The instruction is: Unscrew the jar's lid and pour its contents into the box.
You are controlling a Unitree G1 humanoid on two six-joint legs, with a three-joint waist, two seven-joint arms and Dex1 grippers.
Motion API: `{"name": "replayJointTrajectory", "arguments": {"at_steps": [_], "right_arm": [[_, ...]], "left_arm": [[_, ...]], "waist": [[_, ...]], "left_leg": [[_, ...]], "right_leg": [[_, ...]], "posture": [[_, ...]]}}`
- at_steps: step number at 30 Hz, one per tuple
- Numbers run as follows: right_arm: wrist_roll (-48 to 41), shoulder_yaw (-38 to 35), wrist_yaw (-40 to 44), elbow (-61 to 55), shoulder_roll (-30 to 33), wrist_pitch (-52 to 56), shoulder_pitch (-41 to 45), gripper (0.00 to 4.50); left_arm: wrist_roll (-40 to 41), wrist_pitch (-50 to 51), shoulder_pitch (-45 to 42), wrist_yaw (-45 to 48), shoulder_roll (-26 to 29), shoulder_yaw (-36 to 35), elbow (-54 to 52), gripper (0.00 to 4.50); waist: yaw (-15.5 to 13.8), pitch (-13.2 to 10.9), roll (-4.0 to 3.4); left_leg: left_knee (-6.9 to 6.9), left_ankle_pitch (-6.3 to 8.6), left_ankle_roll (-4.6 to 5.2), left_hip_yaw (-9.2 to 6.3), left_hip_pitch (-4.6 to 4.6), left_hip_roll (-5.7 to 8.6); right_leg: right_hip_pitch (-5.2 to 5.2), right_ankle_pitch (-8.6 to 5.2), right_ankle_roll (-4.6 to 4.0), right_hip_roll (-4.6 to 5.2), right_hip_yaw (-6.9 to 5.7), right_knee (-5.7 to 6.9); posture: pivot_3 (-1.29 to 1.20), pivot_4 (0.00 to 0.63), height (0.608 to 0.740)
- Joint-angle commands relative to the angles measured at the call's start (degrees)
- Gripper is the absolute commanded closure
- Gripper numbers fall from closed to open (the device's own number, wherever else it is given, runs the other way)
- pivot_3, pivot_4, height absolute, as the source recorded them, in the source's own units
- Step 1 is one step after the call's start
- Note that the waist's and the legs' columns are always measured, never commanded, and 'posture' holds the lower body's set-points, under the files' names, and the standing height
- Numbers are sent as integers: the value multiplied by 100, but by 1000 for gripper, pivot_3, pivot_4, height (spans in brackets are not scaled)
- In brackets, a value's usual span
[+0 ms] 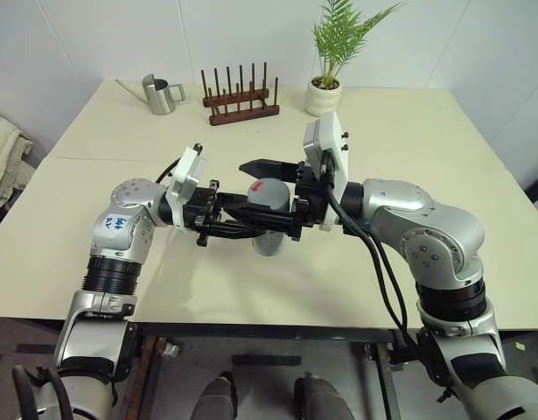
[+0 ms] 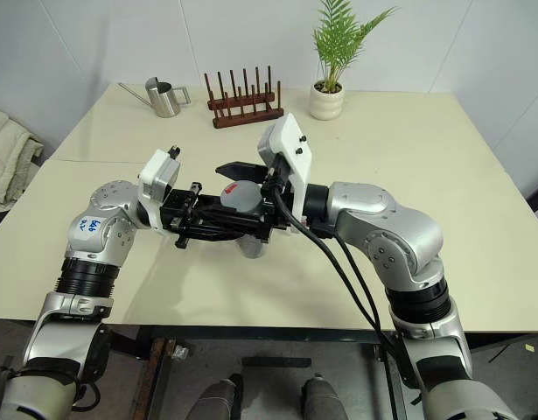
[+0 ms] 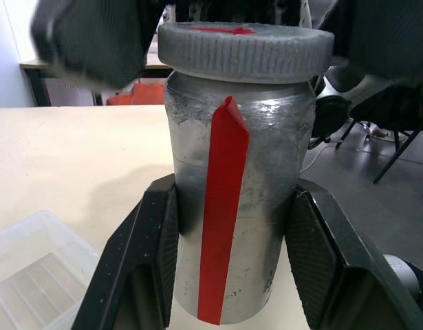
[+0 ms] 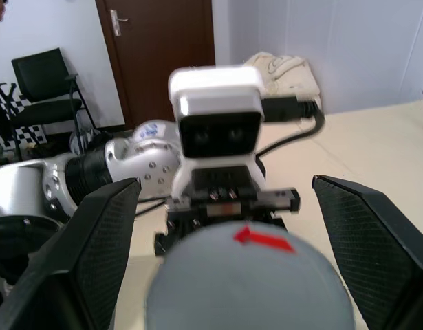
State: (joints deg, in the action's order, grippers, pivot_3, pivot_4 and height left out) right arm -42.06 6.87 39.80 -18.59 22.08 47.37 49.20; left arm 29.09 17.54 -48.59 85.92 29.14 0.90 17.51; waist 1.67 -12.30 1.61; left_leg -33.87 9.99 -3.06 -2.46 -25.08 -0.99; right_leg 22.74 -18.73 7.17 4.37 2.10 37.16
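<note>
Watering can (image 1: 161,94) of steel stands at the far left of the cream tabletop (image 1: 443,166), with a wooden peg rack (image 1: 241,98) beside it and a white plant pot (image 1: 323,96) with a green fern farther right. Nearer the front, the left hand (image 1: 251,229) reaches in level from the left and is clamped on the jar (image 3: 237,206), its two black fingers (image 3: 146,261) pressed against opposite sides of the silvery body below the cap; the red stripe runs down the side facing that wrist camera. The jar is upright over the middle of the tabletop, and the lid (image 3: 244,49) is on it, ribbed round the edge with a red mark on top. Beside the jar, in the left wrist view, lies a corner of the clear box (image 3: 34,271) on the tabletop. From the right, the right hand (image 4: 242,254) comes level at lid height, its fingers (image 4: 98,240) spread wide on either side of the lid and not touching it.
</note>
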Motion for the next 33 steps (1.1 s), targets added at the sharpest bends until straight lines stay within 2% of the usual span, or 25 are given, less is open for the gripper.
{"name": "replayJointTrajectory", "arguments": {"at_steps": [1, 33], "right_arm": [[127, -8, 143, 18, -12, -213, 101, 306], [-91, -482, 152, -735, 847, 240, -231, 306]], "left_arm": [[75, -49, -59, 57, -11, -37, -149, 2662], [54, -27, -32, 46, -62, -2, -168, 2662]], "waist": [[-1, 0, 0], [-5, 0, 0]], "left_leg": [[0, 0, 0, 0, 0, 0], [0, 0, 0, 0, -1, 0]], "right_leg": [[0, 0, 0, 0, 0, 0], [0, 0, 0, 0, 0, -2]], "posture": [[0, 150, 740], [0, 150, 740]]}}
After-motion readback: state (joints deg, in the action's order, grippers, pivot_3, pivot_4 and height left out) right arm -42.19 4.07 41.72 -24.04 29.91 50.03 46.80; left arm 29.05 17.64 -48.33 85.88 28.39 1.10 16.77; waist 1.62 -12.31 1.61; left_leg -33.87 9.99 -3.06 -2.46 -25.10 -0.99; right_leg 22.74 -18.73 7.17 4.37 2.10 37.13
